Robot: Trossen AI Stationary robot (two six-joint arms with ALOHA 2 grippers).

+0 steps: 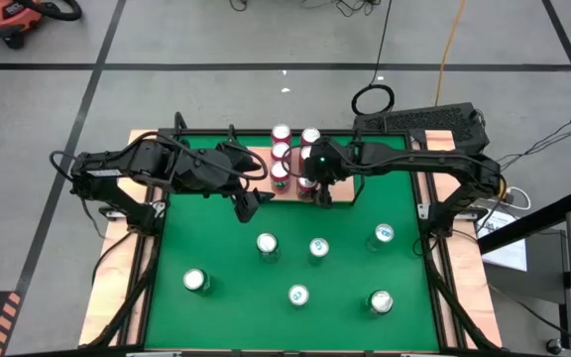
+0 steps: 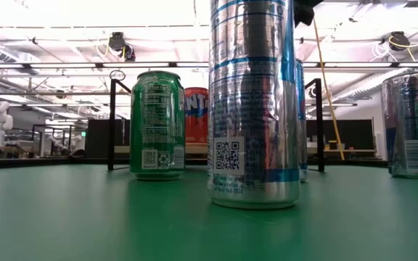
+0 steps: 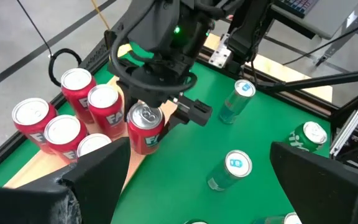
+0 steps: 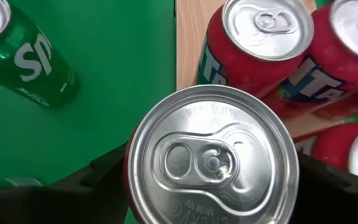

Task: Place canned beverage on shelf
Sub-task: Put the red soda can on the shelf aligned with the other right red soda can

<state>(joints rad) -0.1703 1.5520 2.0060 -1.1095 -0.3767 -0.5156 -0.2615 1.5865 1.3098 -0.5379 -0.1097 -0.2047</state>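
6 red cans (image 3: 145,127), 6 green/silver cans (image 1: 318,248), 12 tot., 1 shelf (image 4: 188,37)

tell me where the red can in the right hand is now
The red can sits in the right hand at the shelf's edge, beside the other red cans.

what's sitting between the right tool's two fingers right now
A red can, upright, fills the gap between the right tool's fingers at the edge of the shelf. The right wrist view looks straight down on its lid.
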